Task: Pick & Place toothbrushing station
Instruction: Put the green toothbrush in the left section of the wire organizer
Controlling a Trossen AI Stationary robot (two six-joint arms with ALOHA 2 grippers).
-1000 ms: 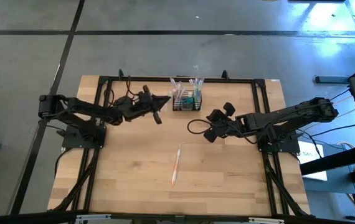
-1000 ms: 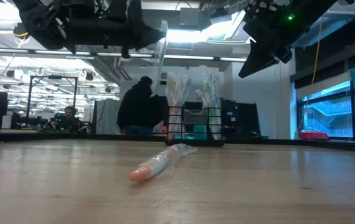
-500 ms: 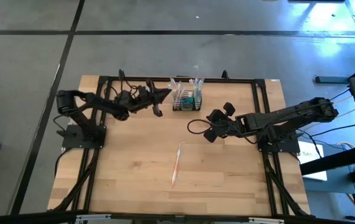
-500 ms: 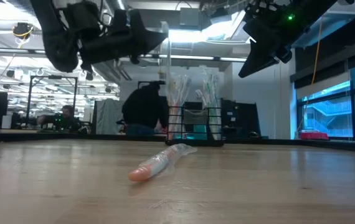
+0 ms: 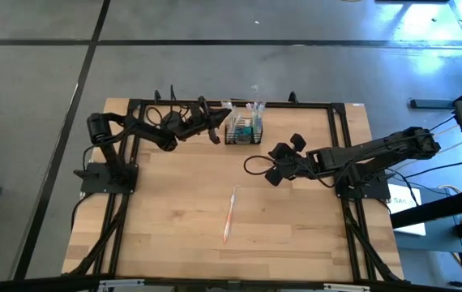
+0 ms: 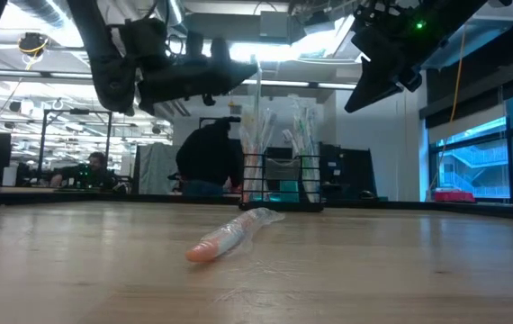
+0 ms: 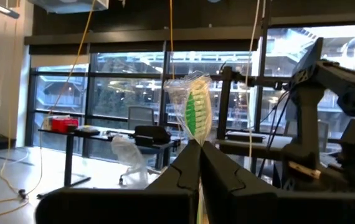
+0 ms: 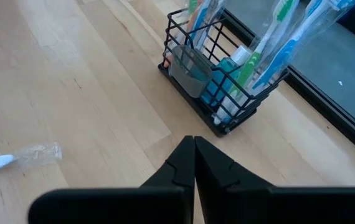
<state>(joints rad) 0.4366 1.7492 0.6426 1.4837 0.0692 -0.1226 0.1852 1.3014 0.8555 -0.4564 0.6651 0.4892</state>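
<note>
The toothbrushing station, a black wire-mesh caddy (image 5: 243, 132) (image 6: 282, 184) (image 8: 218, 87), stands on its base at the table's far middle, with wrapped toothbrushes and teal tubes upright in it. My left gripper (image 5: 215, 131) (image 6: 249, 72) (image 7: 199, 163) hovers just left of the caddy. It is shut on a clear-wrapped toothbrush with green bristles (image 7: 194, 112). My right gripper (image 5: 273, 173) (image 8: 194, 148) is shut on nothing, in the air nearer than the caddy and to its right. A wrapped orange toothbrush (image 5: 229, 215) (image 6: 229, 236) lies flat at mid-table. My left gripper pinches the wrapped toothbrush's shaft just below the head (image 7: 196, 142) between its two fingers. The green-bristled head sticks out past the fingertips, pointing upward. The toothbrush is lifted clear of the table, beside the caddy's top.
A black metal frame (image 5: 296, 104) runs along the table's far edge and down both sides past the arm bases. Bare wood (image 5: 166, 219) lies between the caddy and the near edge. A person in dark clothes (image 6: 207, 153) stands in the room beyond the table.
My left gripper has swung toward the table's far edge and right, up to the caddy. It stays shut on the wrapped toothbrush, whose head now points more upward. My right arm has kept still.
</note>
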